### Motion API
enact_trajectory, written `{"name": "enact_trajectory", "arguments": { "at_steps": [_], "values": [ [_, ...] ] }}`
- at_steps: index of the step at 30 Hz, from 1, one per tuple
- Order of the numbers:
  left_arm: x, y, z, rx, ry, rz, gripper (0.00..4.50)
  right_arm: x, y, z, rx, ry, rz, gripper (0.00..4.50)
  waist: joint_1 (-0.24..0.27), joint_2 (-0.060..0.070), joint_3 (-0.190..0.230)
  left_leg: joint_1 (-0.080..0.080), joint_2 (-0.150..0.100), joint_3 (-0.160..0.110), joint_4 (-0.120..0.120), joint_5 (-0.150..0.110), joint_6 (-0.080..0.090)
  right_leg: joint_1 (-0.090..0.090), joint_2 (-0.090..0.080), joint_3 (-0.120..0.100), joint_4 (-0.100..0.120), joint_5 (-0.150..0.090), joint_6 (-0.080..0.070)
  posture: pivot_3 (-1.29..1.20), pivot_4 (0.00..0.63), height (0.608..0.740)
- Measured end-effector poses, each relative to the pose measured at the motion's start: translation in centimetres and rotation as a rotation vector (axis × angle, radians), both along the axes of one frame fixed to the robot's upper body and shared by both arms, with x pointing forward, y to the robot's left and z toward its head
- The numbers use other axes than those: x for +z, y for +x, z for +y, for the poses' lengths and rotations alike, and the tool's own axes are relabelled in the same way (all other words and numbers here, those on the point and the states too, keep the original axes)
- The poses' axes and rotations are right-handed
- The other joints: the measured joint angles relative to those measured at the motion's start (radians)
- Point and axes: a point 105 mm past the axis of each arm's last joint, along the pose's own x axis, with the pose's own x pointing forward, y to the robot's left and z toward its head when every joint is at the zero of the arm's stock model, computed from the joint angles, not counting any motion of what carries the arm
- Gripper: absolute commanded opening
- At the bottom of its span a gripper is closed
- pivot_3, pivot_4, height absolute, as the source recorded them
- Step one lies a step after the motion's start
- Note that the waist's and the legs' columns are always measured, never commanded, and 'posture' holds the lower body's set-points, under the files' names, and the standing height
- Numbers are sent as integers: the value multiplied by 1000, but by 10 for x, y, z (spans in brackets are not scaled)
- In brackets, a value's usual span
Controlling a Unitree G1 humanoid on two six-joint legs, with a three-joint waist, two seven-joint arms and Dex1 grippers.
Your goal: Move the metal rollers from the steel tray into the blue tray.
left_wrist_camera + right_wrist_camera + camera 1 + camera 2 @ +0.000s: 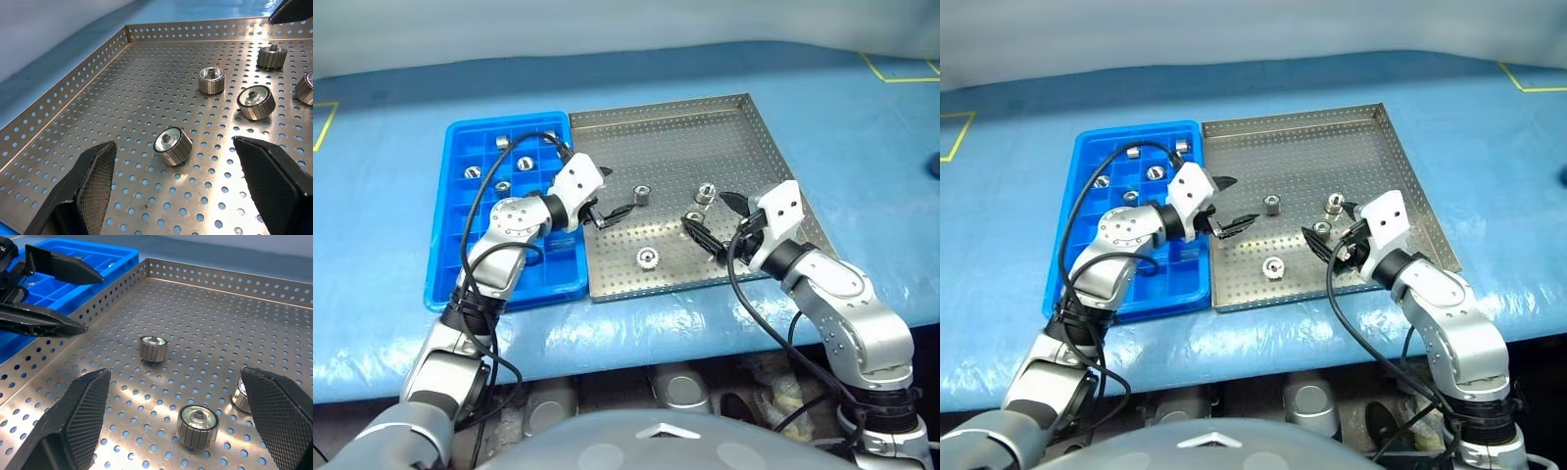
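The steel tray (764, 132) holds several metal rollers; one roller (642, 194) lies just ahead of my left gripper (612, 196), which hovers open over the tray's left part. In the left wrist view that roller (173, 146) sits between and beyond the open fingers (93, 181). My right gripper (715, 217) is open over the tray's right part, with two rollers (693, 217) (705, 193) close to its fingers. A toothed roller (648, 258) lies near the front rim. The blue tray (460, 264) on the left holds several rollers (525, 163) in its far compartments.
Both trays lie side by side on a blue table cover (862, 147). Yellow tape marks (901, 73) sit at the far corners. The grippers face each other across the steel tray; the left gripper (49, 293) shows in the right wrist view.
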Motion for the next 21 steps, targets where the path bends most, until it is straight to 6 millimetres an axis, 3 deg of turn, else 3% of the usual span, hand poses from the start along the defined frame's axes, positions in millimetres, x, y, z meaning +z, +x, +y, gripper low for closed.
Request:
{"name": "enact_trajectory", "arguments": {
  "at_steps": [11,21],
  "values": [
    [-12,19,0,139,25,40,4185,-2,1,-4,-45,6,0,4481,-3,0,0,0,0,0,2,0,0,0,0,0,0,0,1,-247,150,740],
    [-12,16,1,103,40,58,4185,0,-3,-1,-41,12,-11,4481,-6,0,0,0,0,0,2,0,0,0,0,0,1,0,1,-226,150,740]
  ]
}}
